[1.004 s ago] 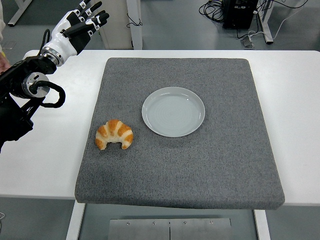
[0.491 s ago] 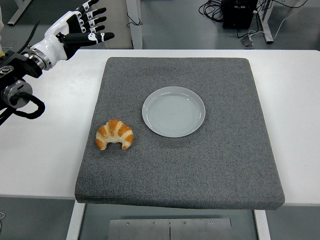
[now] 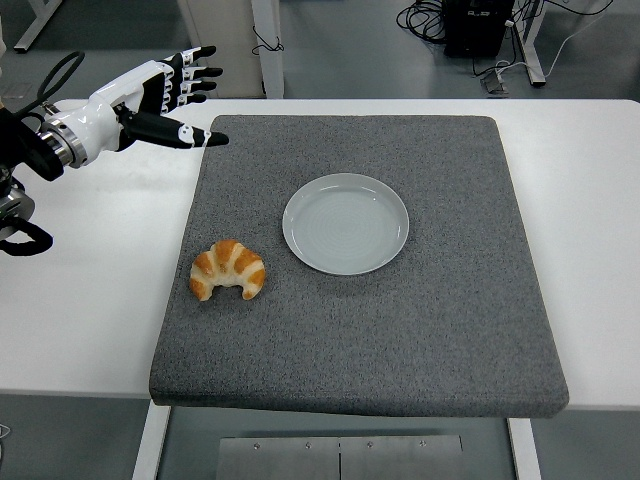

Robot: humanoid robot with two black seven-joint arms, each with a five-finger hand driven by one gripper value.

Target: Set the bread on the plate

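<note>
Near edge: white table runs across the bottom, bare on both sides of the mat.
Mat: grey felt-like mat covers the table's middle, its front edge hanging a bit over the table's near edge.
Bread: croissant lies on the mat's near-left part, tips pointing toward the near edge, golden with paler bands. Not on the plate; nothing touches it.
Plate: round pale grey-blue plate sits on the mat about mid-depth, up and to the right of the croissant, close but apart. Nothing on it.
Left hand: white-and-black left hand is raised over the far-left table, at the mat's far-left corner. Fingers spread wide and straight, thumb stretched out over the mat edge, holding nothing. Well apart from the croissant, which lies nearer the camera.
Left arm: black forearm with cable loop comes in from the left edge.
Right arm: none seen.
Far side: grey floor behind the table, white table legs, black box with tangled cables at top right.
</note>
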